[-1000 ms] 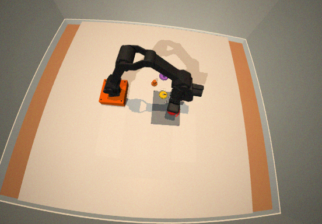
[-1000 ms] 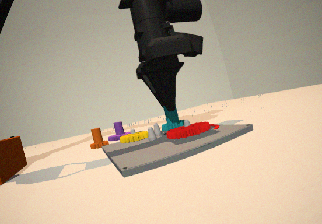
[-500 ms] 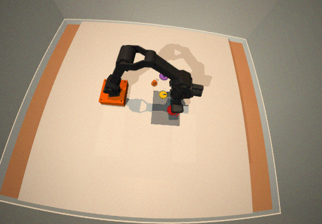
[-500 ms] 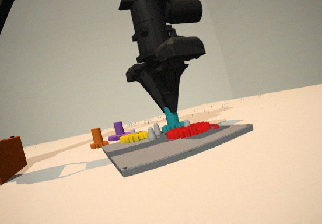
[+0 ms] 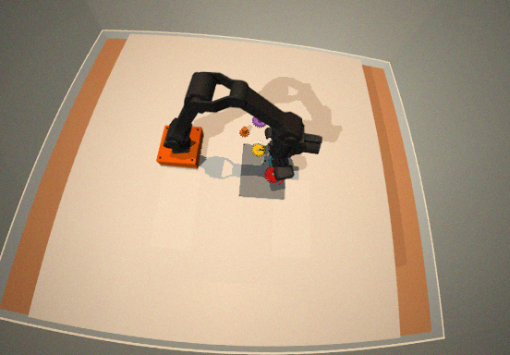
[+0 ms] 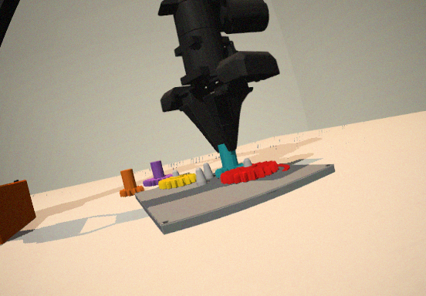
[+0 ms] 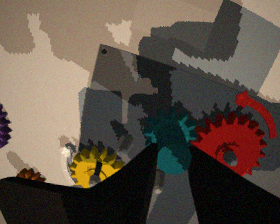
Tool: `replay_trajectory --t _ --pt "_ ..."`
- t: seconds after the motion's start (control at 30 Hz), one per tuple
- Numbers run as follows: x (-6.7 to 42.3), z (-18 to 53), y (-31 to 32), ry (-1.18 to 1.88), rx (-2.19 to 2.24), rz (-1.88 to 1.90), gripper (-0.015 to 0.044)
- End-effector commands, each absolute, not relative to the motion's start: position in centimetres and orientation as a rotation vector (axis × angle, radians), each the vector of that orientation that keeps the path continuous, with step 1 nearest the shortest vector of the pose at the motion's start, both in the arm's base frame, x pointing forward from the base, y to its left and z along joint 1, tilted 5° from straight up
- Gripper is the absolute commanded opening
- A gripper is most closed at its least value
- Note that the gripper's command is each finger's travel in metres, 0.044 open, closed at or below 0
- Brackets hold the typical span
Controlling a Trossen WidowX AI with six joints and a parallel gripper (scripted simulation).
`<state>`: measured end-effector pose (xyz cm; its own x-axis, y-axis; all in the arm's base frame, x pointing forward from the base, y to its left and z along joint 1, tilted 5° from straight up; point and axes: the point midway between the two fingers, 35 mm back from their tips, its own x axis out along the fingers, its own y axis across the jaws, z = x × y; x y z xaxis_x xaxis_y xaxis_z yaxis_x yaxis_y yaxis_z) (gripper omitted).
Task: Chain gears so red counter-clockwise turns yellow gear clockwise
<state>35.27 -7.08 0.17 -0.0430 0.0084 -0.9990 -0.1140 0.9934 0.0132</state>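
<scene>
The claw points down over the board, pinching the upright stem of the teal gear between its two fingers. The teal gear is low over the board, right beside the red gear; in the exterior view the red gear hides part of its toothed rim, and whether it sits fully flat cannot be told. In the wrist view its teeth come up against those of the red gear, or very near them.

The red gear lies on the board with the tip of a peg showing at its middle, and the red arrow curves beside it. The yellow gear lies on the board too, its black stripe showing from above. Two bare grey pegs stand between the yellow gear and the red gear in the exterior view.

Off the board, on the worktop, stand the orange gear and the purple gear, well apart from the claw. In the exterior view both have their stems upright. The black arm reaches across from its orange base.
</scene>
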Motion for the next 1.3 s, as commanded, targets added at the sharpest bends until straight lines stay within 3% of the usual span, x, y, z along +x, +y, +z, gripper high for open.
replay_trajectory --t 0.0,0.1,0.53,0.93,1.27 --pt "35.3 0.2 -7.1 1.612 -0.060 0.074 0.0079" --pt "35.3 0.3 -7.1 1.613 -0.021 0.033 0.0140" --pt "35.5 5.1 -7.1 1.612 0.074 -0.066 0.0140" --pt "30.4 5.0 1.5 1.511 0.676 -0.682 0.0440" --pt "24.8 4.6 6.6 1.297 1.150 -1.185 0.0440"
